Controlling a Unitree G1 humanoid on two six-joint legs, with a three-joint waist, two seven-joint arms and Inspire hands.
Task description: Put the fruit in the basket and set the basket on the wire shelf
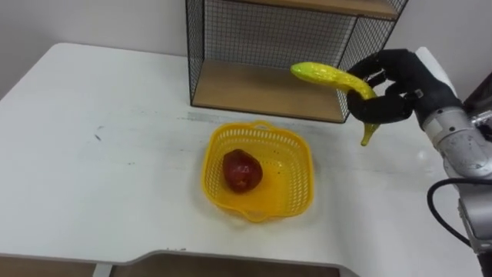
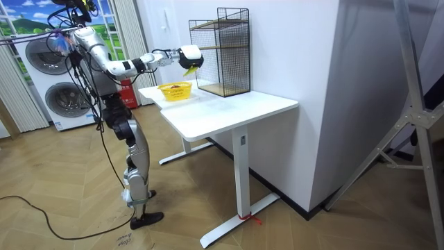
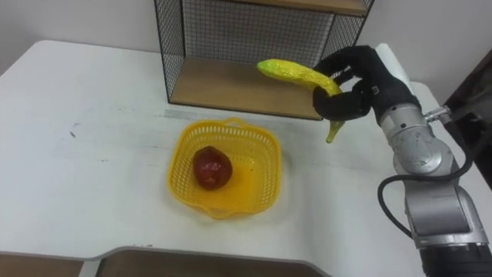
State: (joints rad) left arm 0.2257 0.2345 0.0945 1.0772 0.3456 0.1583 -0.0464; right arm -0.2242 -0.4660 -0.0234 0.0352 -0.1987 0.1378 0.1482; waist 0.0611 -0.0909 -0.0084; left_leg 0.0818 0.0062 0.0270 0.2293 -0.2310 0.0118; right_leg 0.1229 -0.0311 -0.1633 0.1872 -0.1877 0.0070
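Yellow basket (image 1: 298, 185) on the white table (image 1: 92, 192) holds a red apple (image 1: 242, 171). Right hand (image 1: 403, 77) raised far right, before the wire shelf (image 1: 269, 31), fingers curled round a banana (image 1: 323, 75), stem pointing down.

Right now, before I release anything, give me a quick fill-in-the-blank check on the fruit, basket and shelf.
The right hand is shut on the ____. The fruit lying in the basket is ____ in colour. The basket stands on the ____, in front of the wire shelf.
Missing words: banana; red; table.
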